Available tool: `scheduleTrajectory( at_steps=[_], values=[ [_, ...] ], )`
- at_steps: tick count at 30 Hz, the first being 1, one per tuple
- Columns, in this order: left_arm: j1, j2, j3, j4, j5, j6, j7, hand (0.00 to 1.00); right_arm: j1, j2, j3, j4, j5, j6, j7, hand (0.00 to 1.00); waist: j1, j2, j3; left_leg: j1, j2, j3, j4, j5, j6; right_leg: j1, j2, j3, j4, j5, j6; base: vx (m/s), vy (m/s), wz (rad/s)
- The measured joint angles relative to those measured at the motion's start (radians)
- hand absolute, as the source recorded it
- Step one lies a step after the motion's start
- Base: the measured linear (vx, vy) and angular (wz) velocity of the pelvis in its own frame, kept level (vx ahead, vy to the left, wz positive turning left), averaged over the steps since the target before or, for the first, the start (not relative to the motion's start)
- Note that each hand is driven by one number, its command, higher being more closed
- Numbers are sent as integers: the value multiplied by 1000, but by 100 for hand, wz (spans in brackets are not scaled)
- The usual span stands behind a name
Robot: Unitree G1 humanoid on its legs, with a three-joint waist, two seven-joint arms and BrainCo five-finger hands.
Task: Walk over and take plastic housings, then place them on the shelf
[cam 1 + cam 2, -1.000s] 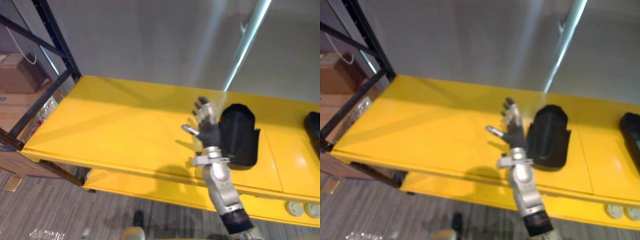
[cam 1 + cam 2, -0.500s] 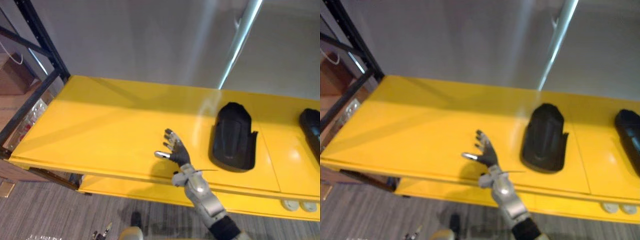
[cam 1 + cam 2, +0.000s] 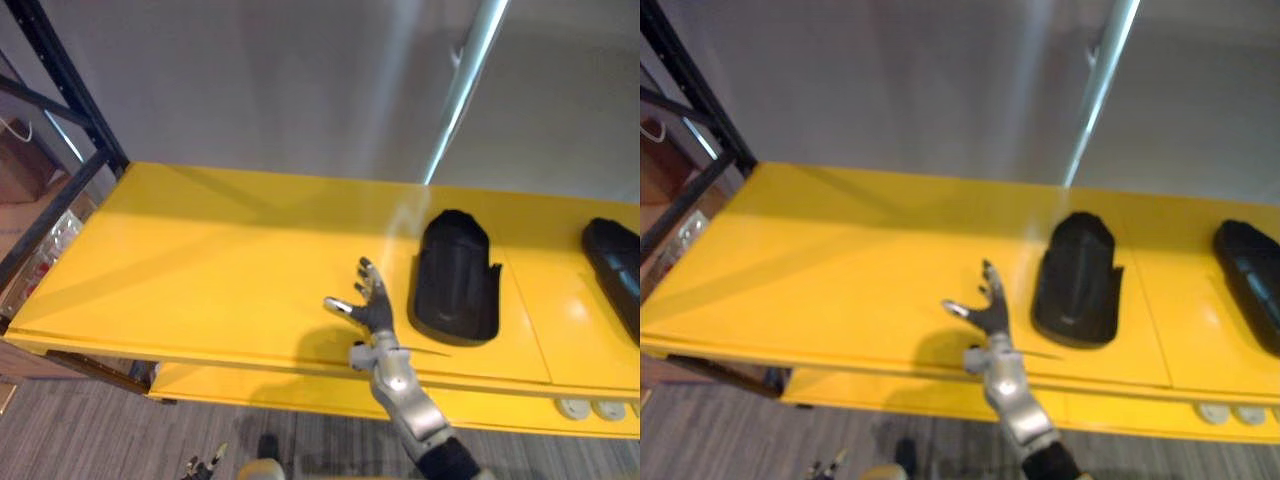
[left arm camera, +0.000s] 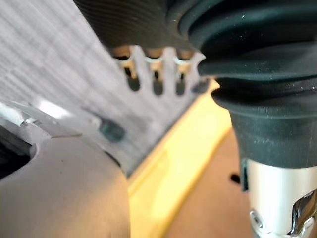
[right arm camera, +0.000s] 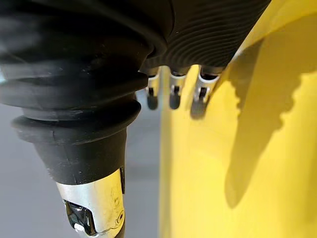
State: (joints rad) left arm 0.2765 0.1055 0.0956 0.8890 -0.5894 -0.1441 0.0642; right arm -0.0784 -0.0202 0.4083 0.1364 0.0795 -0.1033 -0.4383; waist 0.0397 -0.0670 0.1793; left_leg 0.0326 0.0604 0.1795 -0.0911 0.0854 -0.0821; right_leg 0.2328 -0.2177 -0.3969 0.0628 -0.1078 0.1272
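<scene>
While the right hand (image 3: 376, 312) spreads empty fingers (image 3: 367, 278), the plastic housing (image 3: 457, 280) lies just beside them on the shelf (image 3: 200, 260).

yellow shelf (image 3: 200, 260), black housing (image 3: 455, 275), second housing (image 3: 615, 268)

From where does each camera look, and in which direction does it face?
Left eye view: on the head, looking down at the yellow shelf; the open right hand shows left of a black housing.
Right eye view: beside it, facing alike; both share hand, housing and a second housing at right.
Left wrist view: on the left wrist, along the left hand toward grey floor.
Right wrist view: on the right wrist, along its fingers over the shelf.
</scene>
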Motion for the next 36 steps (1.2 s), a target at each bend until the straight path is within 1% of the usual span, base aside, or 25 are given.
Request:
scheduleTrajectory(
  at_steps=[4,6,10,12,15,17,18,19,21,23,24,25,27,28,29,30,32,33,36],
  values=[
    [0,4,0,5,-1,2,-22,0,22,7,-12,-29,1,0,1,0,0,-7,-4,1,-4,14,0,-5,2,-2,-6,1,-3,0,0,13,1,-6],
    [0,7,-1,16,0,3,-43,0,40,8,-12,-49,1,0,2,0,-1,-14,-9,2,-7,17,0,-8,4,-3,-9,4,-3,0,0,35,6,-4],
    [0,21,-18,29,2,14,-50,0,52,8,-15,-62,5,0,10,0,-3,-24,-15,9,-5,17,0,-12,2,-2,-8,11,6,0,0,30,-1,0],
    [0,30,-36,37,9,20,-52,0,71,8,-15,-74,6,0,25,0,-3,-23,-15,19,-2,18,0,-12,0,-2,-7,14,21,0,0,22,-3,-1],
    [-1,45,-54,37,58,20,-71,0,89,7,-12,-88,11,-1,61,0,-10,-25,-18,22,1,20,0,-16,0,-6,-7,16,33,1,-1,0,0,0],
    [-8,69,-100,36,99,20,-78,0,94,3,-11,-90,26,-1,92,0,-21,-24,-17,18,3,26,1,-16,1,-25,-8,25,52,1,-2,0,-2,-9],
    [-12,77,-117,36,102,20,-78,0,94,-10,-11,-93,26,-2,94,0,-22,-23,-17,17,6,34,1,-14,1,-42,-9,41,59,1,-5,1,24,-32],
    [-24,86,-143,35,116,19,-79,0,91,-25,-12,-107,26,-4,103,0,-15,-19,-14,3,10,51,2,-7,1,-77,-9,71,76,1,-9,-5,33,-27],
    [-55,102,-176,35,128,20,-79,0,89,-48,-20,-148,26,-20,112,0,-27,-9,7,-26,9,51,7,8,7,-114,-11,77,92,0,-27,-43,34,-8],
    [-117,115,-208,31,126,19,-72,0,61,-75,-59,-181,26,-44,111,0,-31,2,67,-49,7,53,8,24,14,-145,-12,102,108,-1,-29,-121,43,3],
    [-151,118,-231,19,123,18,-65,0,50,-85,-75,-204,26,-50,111,0,-34,6,89,-66,6,50,8,32,18,-159,-13,102,109,-7,-37,-135,35,4],
    [-165,116,-240,7,121,16,-65,0,45,-87,-79,-217,26,-53,110,0,-35,7,100,-73,6,50,8,34,20,-165,-13,104,109,-8,-38,-132,29,4],
    [-200,98,-269,-13,114,14,-63,0,26,-97,-89,-243,25,-60,109,0,-50,10,140,-73,3,51,8,40,22,-165,-14,113,109,-21,-42,-97,19,-2],
    [-205,93,-272,-14,119,13,-65,0,26,-96,-89,-248,25,-64,109,0,-52,9,143,-74,1,51,8,39,24,-167,-15,122,110,-30,-43,-114,20,-3],
    [-214,90,-275,-13,114,13,-64,0,27,-95,-88,-254,24,-73,110,0,-55,13,146,-79,0,53,8,40,23,-176,-16,128,114,-41,-29,-103,0,-1],
    [-222,78,-276,-13,114,13,-60,0,28,-102,-92,-267,24,-76,109,0,-57,28,155,-86,4,51,8,46,23,-188,-14,128,125,-44,-24,-90,-8,-1],
    [-224,72,-276,-10,112,14,-57,0,29,-108,-95,-281,23,-76,108,0,-56,41,165,-88,8,51,8,53,27,-196,-12,129,135,-44,-20,-48,-22,-2],
    [-224,71,-278,0,86,18,-57,0,30,-114,-99,-288,23,-77,107,0,-58,55,174,-87,13,51,8,57,23,-199,-10,129,144,-49,-12,0,0,0],
    [-224,71,-282,15,84,17,-59,0,31,-113,-115,-296,23,-76,102,0,-58,63,187,-89,18,51,8,61,17,-209,-8,129,160,-57,-3,-5,-21,0]
  ],
)
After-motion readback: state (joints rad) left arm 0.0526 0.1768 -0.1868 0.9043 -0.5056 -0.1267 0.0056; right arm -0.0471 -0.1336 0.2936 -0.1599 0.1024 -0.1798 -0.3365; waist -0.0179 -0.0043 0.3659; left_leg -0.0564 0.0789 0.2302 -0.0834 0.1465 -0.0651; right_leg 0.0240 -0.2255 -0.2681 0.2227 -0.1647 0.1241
